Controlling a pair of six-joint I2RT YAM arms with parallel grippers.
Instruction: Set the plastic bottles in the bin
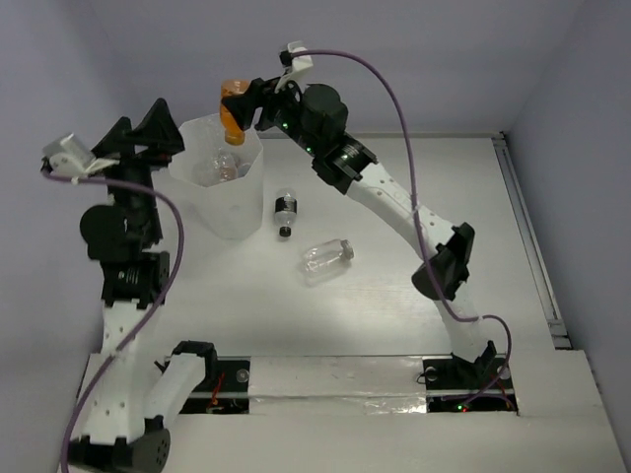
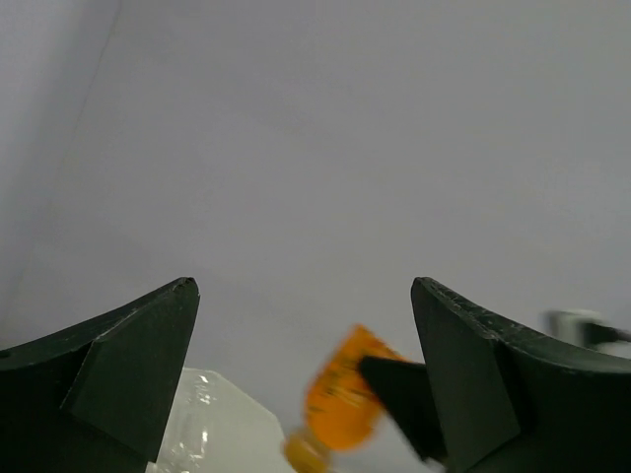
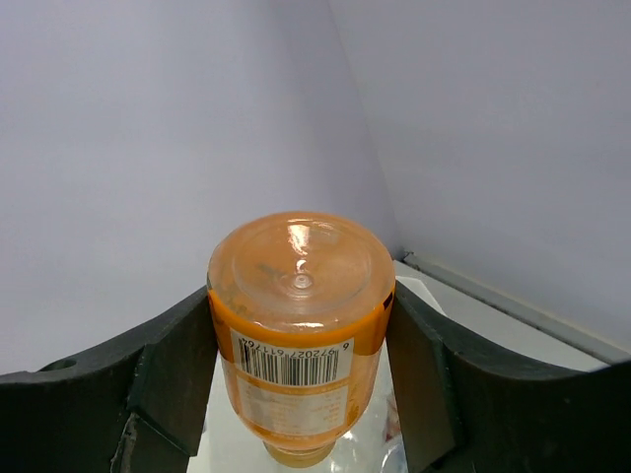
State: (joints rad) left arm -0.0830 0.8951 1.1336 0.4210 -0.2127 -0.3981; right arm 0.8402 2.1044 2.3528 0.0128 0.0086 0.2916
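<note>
My right gripper (image 1: 245, 104) is shut on the orange bottle (image 1: 233, 108) and holds it cap-down over the far rim of the translucent white bin (image 1: 219, 192). In the right wrist view the orange bottle (image 3: 299, 325) sits between the fingers, base toward the camera, above the bin (image 3: 414, 296). A clear bottle (image 1: 226, 165) lies inside the bin. A black-capped bottle (image 1: 285, 212) and a clear bottle (image 1: 326, 255) lie on the table right of the bin. My left gripper (image 1: 148, 131) is open and empty, left of the bin; its view shows the orange bottle (image 2: 342, 404) blurred and the bin's rim (image 2: 212, 424).
A grey wall stands close behind the bin. The table's right edge has a raised rail (image 1: 527, 236). The right arm's purple cable (image 1: 409, 128) arcs over the table's far right part.
</note>
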